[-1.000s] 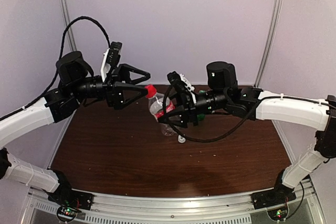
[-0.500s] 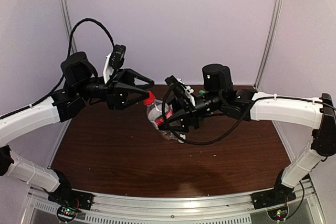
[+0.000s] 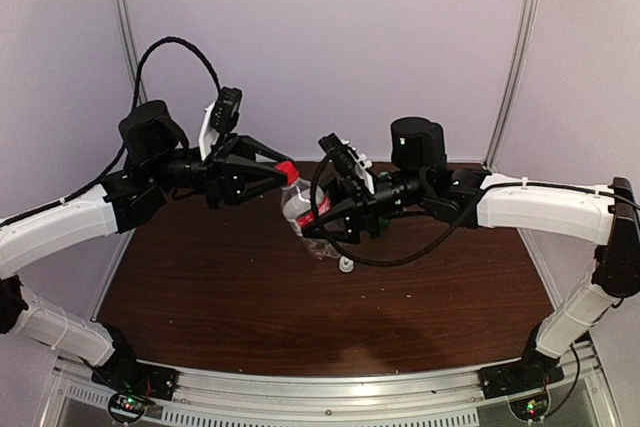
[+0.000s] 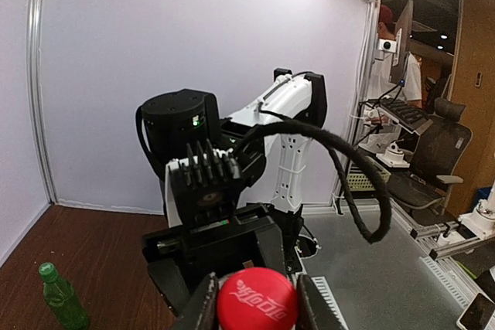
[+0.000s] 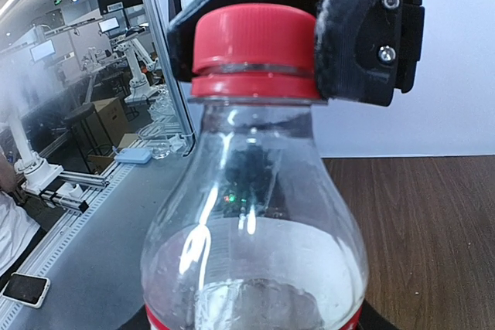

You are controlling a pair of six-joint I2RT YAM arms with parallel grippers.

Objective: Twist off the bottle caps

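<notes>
The left gripper (image 3: 280,173) is pinched narrow, its 2 black fingers (image 5: 363,28) pressing on each side of the red cap (image 4: 257,299). The cap sits on top of the clear bottle with the red label (image 5: 255,268). The right gripper (image 3: 322,219) holds that bottle by its body, tilted, over the back of the brown table (image 3: 250,287). A small green bottle (image 4: 63,301) stands on the table, well apart.

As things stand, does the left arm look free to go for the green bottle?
Probably not yet: the left gripper is closed on the red cap of the red-labelled bottle that the right gripper holds. The green bottle stands apart, nothing over it.
</notes>
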